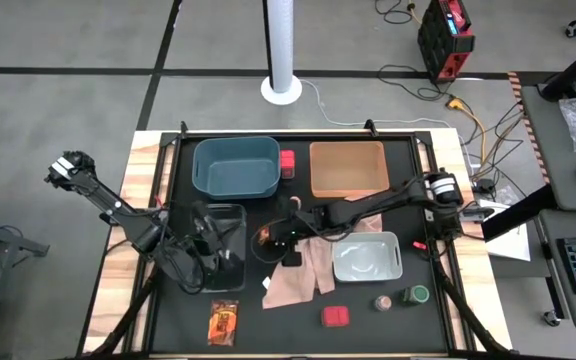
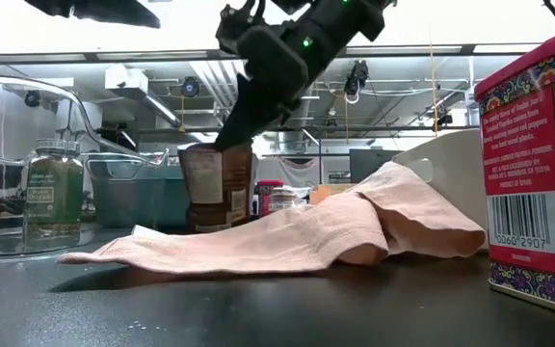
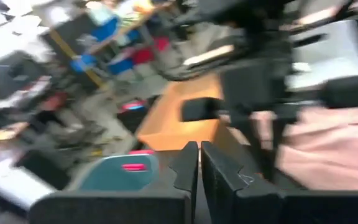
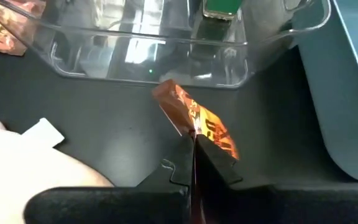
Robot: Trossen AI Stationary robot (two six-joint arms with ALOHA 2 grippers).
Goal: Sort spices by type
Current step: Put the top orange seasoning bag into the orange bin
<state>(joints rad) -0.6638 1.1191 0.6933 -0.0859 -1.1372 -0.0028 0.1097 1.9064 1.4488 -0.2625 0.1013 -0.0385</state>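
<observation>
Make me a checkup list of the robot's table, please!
Surface: black mat on a wooden table.
Job's things: orange packet pinched; another packet, pink box, two jars at the front edge.
Clutter: pink cloth; teal bin, orange bin, clear bin, grey bin.
Grippers: right gripper shut on packet; left gripper shut, empty.
Cables: on the floor beyond the table.
Surroundings: white pole.

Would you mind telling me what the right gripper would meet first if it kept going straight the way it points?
Probably the clear bin. The right gripper, shut on an orange packet, points toward the bin's near wall across bare black mat, though depth is hard to judge.
</observation>
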